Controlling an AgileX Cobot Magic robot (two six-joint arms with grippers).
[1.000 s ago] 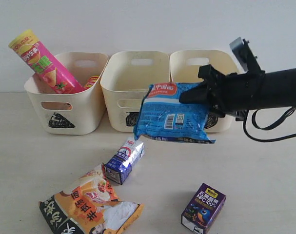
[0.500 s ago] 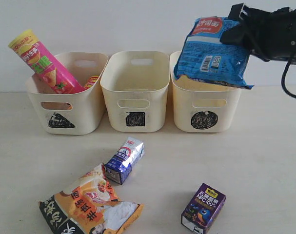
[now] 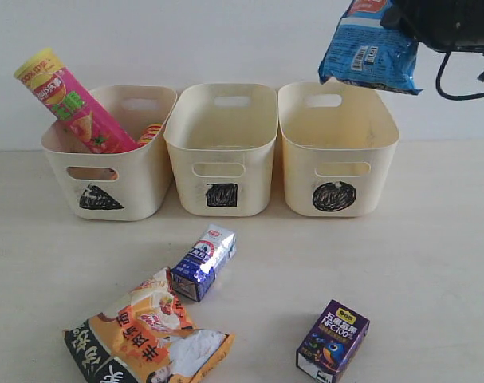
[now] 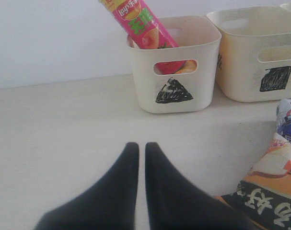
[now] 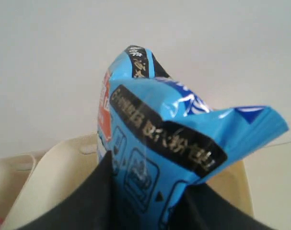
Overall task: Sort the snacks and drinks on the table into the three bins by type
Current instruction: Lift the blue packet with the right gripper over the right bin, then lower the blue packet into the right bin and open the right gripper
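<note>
My right gripper is shut on the blue crinkly packet, which hangs high above the circle bin. In the right wrist view the packet sits pinched in that gripper, over a cream bin. The pink chip tube and a yellow-orange tube lean in the triangle bin. The square bin looks empty. On the table lie the slim blue-white carton, the purple carton and the orange bag. My left gripper is shut and empty, low over the table.
The three bins stand in a row against a white wall. In the left wrist view the triangle bin is ahead, the square bin beside it, and the orange bag close to the fingers.
My right gripper has lifted the blue packet up and to the right, from in front of the bins to high above the circle bin. Nothing else has moved.
</note>
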